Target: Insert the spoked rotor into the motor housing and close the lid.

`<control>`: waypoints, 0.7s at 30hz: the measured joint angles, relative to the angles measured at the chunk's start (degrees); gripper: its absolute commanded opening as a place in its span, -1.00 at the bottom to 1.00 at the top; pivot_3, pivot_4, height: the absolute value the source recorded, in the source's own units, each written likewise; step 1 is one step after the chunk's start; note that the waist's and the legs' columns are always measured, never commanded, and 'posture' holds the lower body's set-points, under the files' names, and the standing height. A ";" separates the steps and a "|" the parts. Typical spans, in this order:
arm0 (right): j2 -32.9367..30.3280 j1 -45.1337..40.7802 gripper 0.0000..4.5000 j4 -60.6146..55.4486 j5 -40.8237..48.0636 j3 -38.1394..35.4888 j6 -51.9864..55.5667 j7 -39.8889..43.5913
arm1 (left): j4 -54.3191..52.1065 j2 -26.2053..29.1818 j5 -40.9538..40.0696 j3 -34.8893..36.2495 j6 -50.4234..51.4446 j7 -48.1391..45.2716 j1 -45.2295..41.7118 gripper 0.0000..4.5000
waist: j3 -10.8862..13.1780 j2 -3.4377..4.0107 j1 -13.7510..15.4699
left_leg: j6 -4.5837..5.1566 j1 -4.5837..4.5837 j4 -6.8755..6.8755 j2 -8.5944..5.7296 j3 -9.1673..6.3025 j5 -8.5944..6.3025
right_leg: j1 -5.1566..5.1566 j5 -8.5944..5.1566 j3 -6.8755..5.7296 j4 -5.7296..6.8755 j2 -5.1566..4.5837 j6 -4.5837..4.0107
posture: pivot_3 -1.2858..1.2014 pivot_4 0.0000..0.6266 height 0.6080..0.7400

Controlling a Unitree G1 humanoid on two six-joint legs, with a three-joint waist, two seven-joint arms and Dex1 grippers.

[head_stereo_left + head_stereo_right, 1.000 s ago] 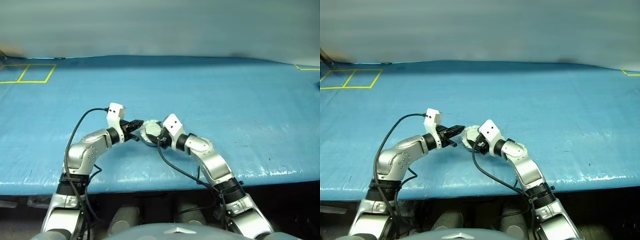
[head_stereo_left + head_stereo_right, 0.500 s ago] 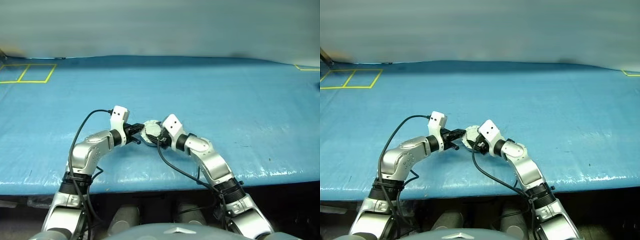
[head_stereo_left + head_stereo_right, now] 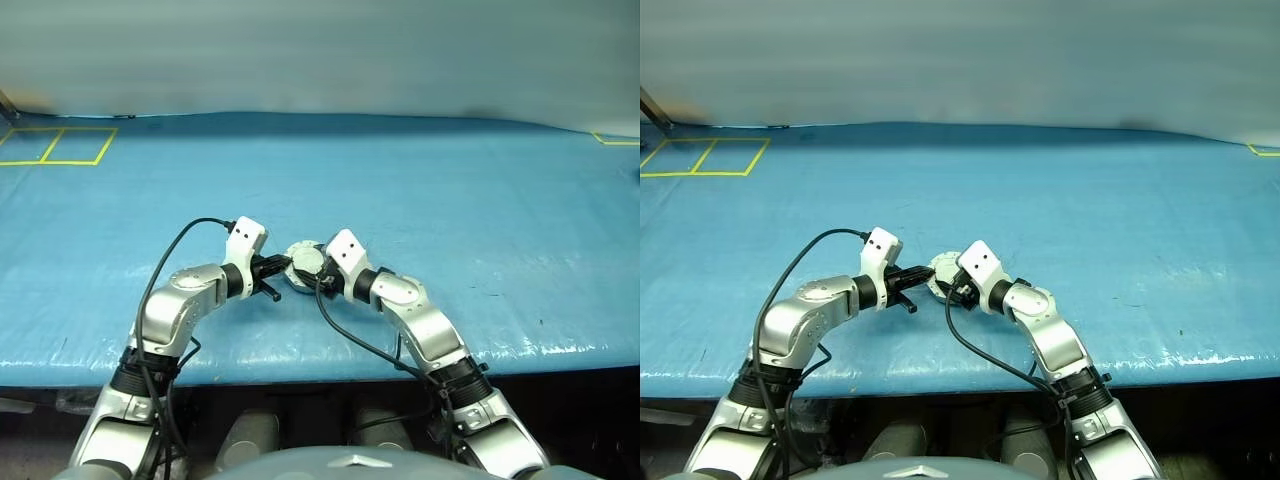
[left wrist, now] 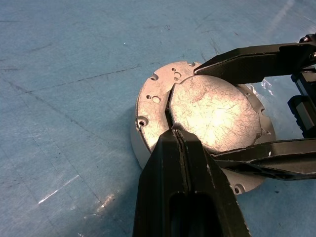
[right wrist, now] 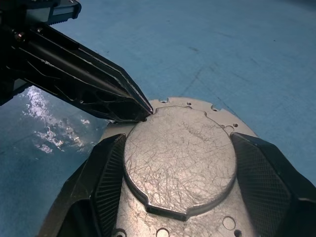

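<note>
Blue counter [image 3: 480, 200]: right pincer [image 5: 177, 163] straddled the lid [image 5: 180, 158]; closed left pincer [image 4: 174, 132] should've pressed squarely down.

The lid [image 4: 215, 111] is hemmed in: the right end effector [image 5: 180, 163] straddles it and the left end effector [image 4: 174, 133] presses its edge. The blue counter [image 3: 480, 190] around lies open.

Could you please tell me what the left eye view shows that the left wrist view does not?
Left eye view only: the yellow taped squares at the far corner of the blue table cover.

Left wrist view only: the small holes in the round grey metal lid.

Both: the shut left gripper tip against the lid, with the right gripper straddling its raised centre.
</note>
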 measured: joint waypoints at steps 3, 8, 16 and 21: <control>0.44 -0.06 0.99 -0.09 0.02 0.12 0.68 -0.57 | 0.40 -0.83 0.64 0.00 -0.51 0.01 -0.01 -1.00 | -0.01 0.00 0.33 | -0.01 0.00 0.02 0.00 -0.01 0.01 | 0.01 0.01 -0.01 -0.01 -0.01 0.03 | 0.03 -0.52 1.00; 0.57 1.07 0.99 -2.45 0.39 -0.75 2.84 -1.90 | 0.60 -1.34 0.94 -0.01 -0.75 -0.54 -0.10 -1.00 | -0.01 0.00 0.79 | 0.01 -0.03 0.00 0.00 -0.05 0.00 | 0.02 0.02 -0.03 -0.10 -0.01 0.04 | 0.03 -0.52 1.00; -0.50 7.52 0.99 -15.14 4.13 -3.54 11.75 -2.70 | 0.65 -1.52 1.25 -0.49 -1.75 -1.64 0.03 -1.00 | 0.01 0.01 1.47 | -0.03 -0.19 -0.11 -0.05 -0.05 -0.01 | 0.01 0.07 -0.04 -0.46 -0.09 0.07 | 0.03 -0.52 1.00; 0.80 12.04 0.99 -22.32 10.02 -7.10 17.46 -3.25 | 0.59 -1.49 1.40 -0.50 -2.17 -1.93 0.12 -1.00 | 0.08 0.07 1.61 | -0.01 -0.38 -0.12 -0.05 -0.06 -0.03 | -0.16 0.06 -0.06 -0.47 -0.11 0.10 | 0.03 -0.52 1.00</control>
